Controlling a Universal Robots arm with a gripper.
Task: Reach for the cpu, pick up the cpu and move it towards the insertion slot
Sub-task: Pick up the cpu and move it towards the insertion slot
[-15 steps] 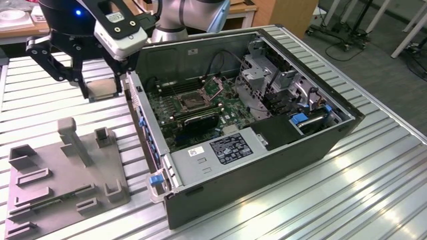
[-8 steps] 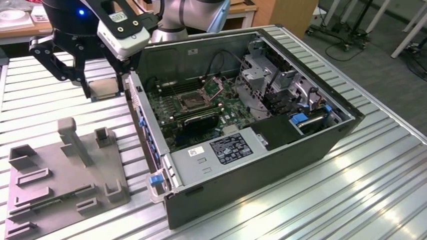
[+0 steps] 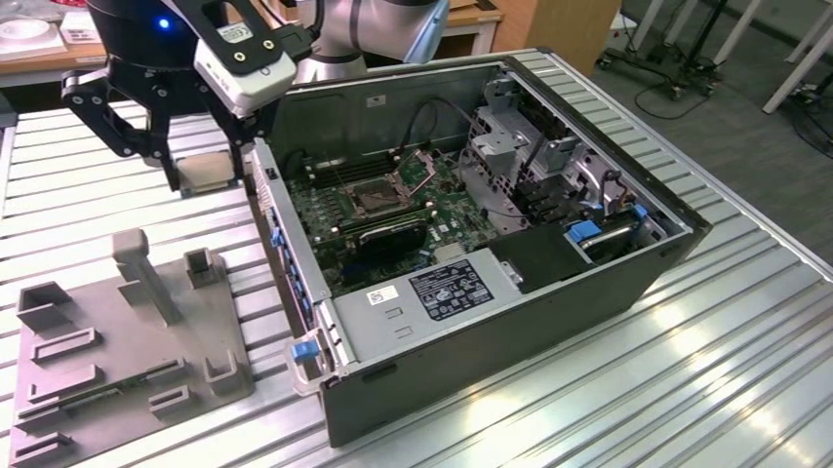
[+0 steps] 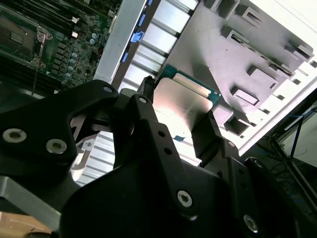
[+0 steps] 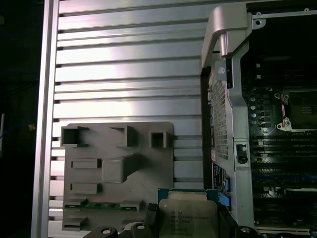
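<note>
Fingers of the gripper (image 3: 206, 166) pinched the cpu (image 3: 209, 175) by two of its thin edges, up in the air over the metal table (image 3: 78, 219), above the grey tray (image 3: 124, 341) at the exterior view's left. The chip looked small, light, flat and stiff. Its shiny metal face could slip, and it would probably break if squeezed too hard, so the edges seemed the best place to hold. Further right, inside the open computer case (image 3: 521, 312), sat the insertion slot (image 3: 377, 198), well apart from the chip.

An open computer case (image 3: 521, 292) lies on a ribbed metal table (image 3: 677, 390); a grey plastic tray (image 3: 131, 361) sits just beside it; a white-labelled power supply (image 3: 443, 288) fills one corner.
</note>
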